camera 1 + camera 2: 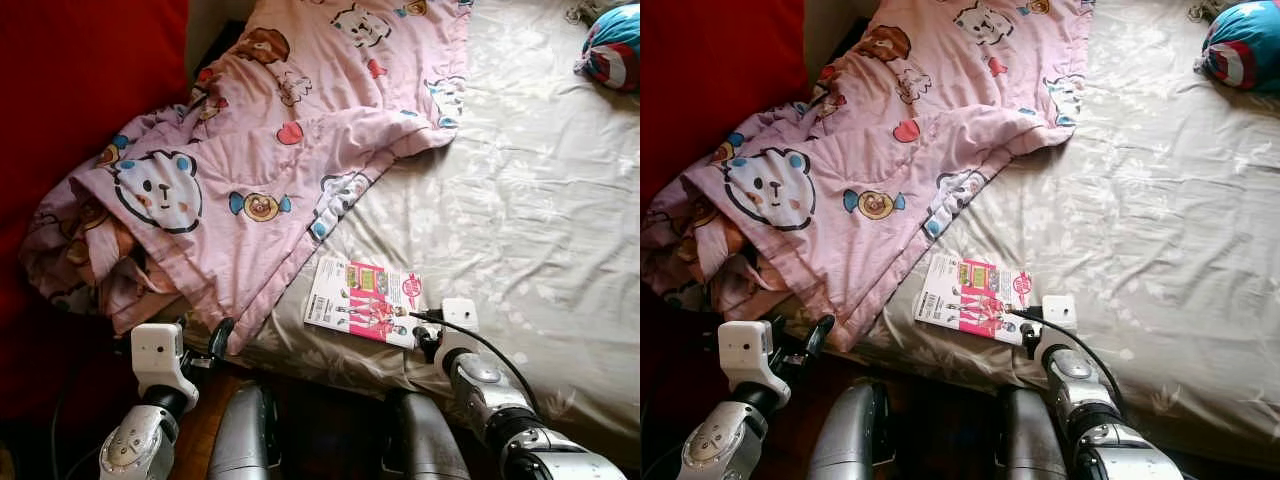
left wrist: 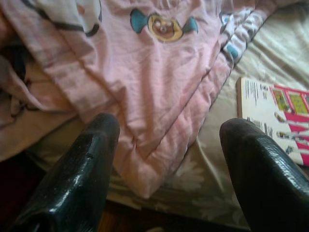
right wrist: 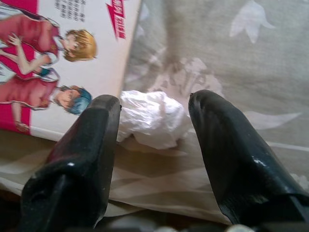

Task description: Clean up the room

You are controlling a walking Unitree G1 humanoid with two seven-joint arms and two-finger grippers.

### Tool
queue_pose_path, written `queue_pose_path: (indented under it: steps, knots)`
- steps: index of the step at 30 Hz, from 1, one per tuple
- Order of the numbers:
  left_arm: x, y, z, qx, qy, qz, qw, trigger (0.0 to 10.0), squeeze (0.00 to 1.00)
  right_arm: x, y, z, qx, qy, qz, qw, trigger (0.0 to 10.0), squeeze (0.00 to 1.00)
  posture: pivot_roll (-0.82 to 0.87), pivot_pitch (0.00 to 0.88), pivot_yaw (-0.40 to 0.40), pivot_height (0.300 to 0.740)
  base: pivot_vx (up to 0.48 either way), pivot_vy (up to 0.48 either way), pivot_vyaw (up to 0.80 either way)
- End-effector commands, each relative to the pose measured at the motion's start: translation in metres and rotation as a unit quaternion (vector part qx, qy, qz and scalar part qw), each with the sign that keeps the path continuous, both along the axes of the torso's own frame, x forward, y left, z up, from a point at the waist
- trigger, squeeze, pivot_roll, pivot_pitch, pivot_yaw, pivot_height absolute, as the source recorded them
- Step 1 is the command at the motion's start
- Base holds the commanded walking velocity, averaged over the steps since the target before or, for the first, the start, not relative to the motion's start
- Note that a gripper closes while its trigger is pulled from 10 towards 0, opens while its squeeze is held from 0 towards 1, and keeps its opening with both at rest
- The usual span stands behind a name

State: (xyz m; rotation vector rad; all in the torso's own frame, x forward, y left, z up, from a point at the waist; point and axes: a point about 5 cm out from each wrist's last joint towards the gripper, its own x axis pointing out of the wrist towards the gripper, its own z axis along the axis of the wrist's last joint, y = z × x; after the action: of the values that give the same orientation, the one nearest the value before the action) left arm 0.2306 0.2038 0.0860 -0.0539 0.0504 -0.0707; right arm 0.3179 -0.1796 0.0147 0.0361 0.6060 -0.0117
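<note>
- Two grippers were at the near edge of the bed (image 1: 560,250), and the landmark for everything was the comic book (image 1: 362,301) lying there.
- Right gripper (image 3: 154,121) sat just beside the book's near corner, fingers spread apart around a crumpled white tissue wad (image 3: 152,118) without pinching it yet.
- Left gripper (image 2: 166,159) hovered off to the book's left, fingers wide and holding nothing, pointed at the hem of the pink bear blanket (image 1: 250,170).
- Risk, I reckon: the wad touched the book's edge, so closing could snag the cover and drag the book off the bed.
- Soft sheet might also bunch up between the fingers.
- Far beyond the book, a blue ball-like toy (image 1: 612,45) sat.
</note>
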Motion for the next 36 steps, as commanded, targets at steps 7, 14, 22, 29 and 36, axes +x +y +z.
queue_pose_path:
  steps: [7,14,22,29,36]
  knots:
    - [-0.010,0.004,-0.001,0.002,0.012,0.006,1.000,10.0,0.00,-0.008,-0.006,-0.009,0.020,0.027,-0.041,0.999,10.0,0.00,0.08,0.346,0.034,0.615,0.000,0.000,0.00]
    - [-0.013,0.006,0.002,0.006,0.014,0.005,1.000,10.0,0.00,-0.011,0.001,-0.014,0.043,0.037,-0.043,0.997,10.0,0.00,0.09,0.360,0.041,0.615,0.000,0.000,0.00]
    - [-0.016,0.005,0.004,0.011,0.014,0.001,1.000,10.0,0.00,-0.011,0.003,-0.014,0.050,0.034,-0.042,0.997,8.5,0.00,0.10,0.365,0.046,0.615,0.000,0.000,0.00]
    - [-0.020,0.004,0.003,0.013,0.018,-0.001,1.000,10.0,0.00,-0.006,0.004,-0.008,0.057,0.014,-0.052,0.997,1.4,0.00,0.10,0.375,0.051,0.615,0.000,0.000,0.00]
    - [-0.022,0.004,0.003,0.014,0.022,-0.003,1.000,10.0,0.00,-0.006,0.003,-0.008,0.059,0.013,-0.056,0.997,0.0,0.00,0.11,0.374,0.054,0.615,0.000,0.000,0.00]
